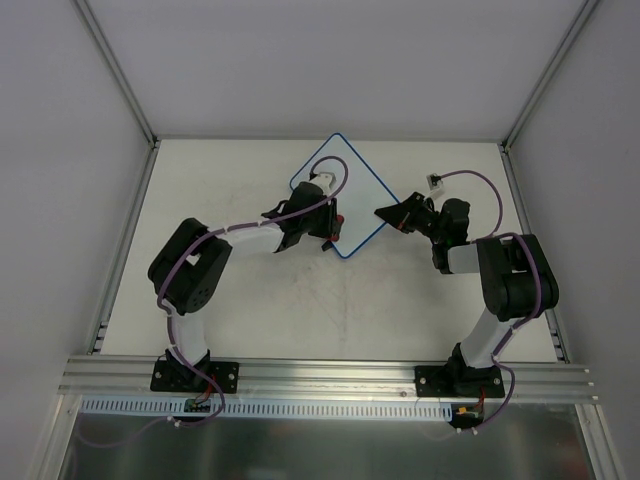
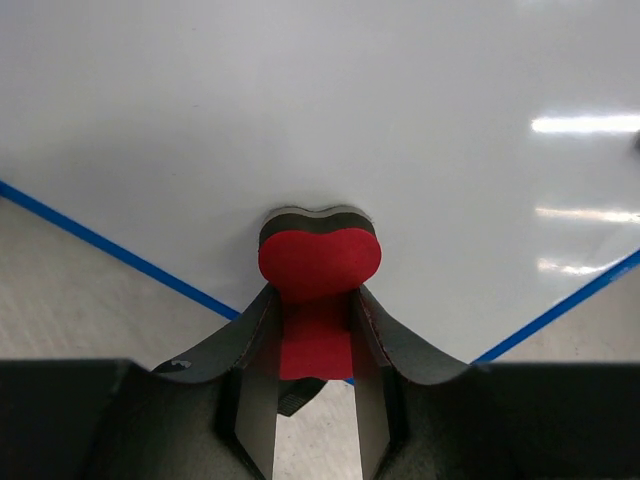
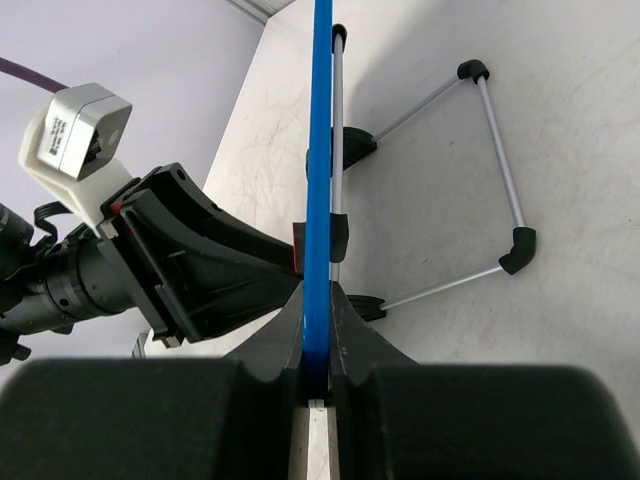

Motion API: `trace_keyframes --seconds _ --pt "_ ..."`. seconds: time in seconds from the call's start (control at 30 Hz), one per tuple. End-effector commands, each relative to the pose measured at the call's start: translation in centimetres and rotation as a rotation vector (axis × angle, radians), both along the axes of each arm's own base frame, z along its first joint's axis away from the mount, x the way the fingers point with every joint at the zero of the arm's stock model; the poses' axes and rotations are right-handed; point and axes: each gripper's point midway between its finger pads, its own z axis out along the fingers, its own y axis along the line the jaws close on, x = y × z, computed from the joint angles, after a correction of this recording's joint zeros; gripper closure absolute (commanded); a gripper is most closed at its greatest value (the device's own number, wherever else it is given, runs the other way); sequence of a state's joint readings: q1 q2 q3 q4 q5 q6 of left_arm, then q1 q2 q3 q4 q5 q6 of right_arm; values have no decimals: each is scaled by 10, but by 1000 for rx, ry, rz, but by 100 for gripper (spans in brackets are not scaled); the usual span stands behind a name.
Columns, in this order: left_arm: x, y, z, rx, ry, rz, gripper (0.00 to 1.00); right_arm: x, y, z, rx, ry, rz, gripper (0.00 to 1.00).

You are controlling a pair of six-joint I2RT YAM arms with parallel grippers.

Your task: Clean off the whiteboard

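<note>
The whiteboard is found at the far middle of the bench, turned cornerwise so that one corner points toward the arms.

Left arm: the upper link is raised from the base, the elbow is folded at the left, and the forearm is extended rightward over the board's near-left edge. The left claw is closed on a red eraser, whose dark underside is pressed against the white face near the near corner.

Right arm: the elbow is bent at the right and the wrist is turned leftward. The right claw is clamped on the board's blue rim at the right corner, the board being seen edge-on between its fingers. A wire stand with black joints is noted on the board's opposite face.
</note>
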State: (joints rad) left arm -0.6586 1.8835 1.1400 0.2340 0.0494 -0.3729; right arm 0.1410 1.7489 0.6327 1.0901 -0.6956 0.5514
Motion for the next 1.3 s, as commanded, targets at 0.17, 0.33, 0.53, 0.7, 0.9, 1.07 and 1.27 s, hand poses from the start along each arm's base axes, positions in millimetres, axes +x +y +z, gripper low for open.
trace_keyframes --seconds 0.17,0.33,0.53,0.7,0.9,1.07,1.27 --pt "-24 -54 23 -91 -35 -208 100 -11 20 21 42 -80 109 100" --pt "4 -39 37 -110 -56 -139 100 -10 19 20 41 -77 106 100" --pt "15 -1 84 -119 -128 -51 100 -11 19 20 41 -77 105 100" --pt "-9 49 115 -80 -132 98 100 -13 19 24 46 -80 106 100" --pt "-45 123 99 -18 -7 358 100 -13 18 24 47 -75 100 100" --pt "-78 157 69 -20 127 441 100 -13 16 22 45 -66 89 100" --pt "-99 184 27 28 237 516 100 -14 13 20 32 -58 70 100"
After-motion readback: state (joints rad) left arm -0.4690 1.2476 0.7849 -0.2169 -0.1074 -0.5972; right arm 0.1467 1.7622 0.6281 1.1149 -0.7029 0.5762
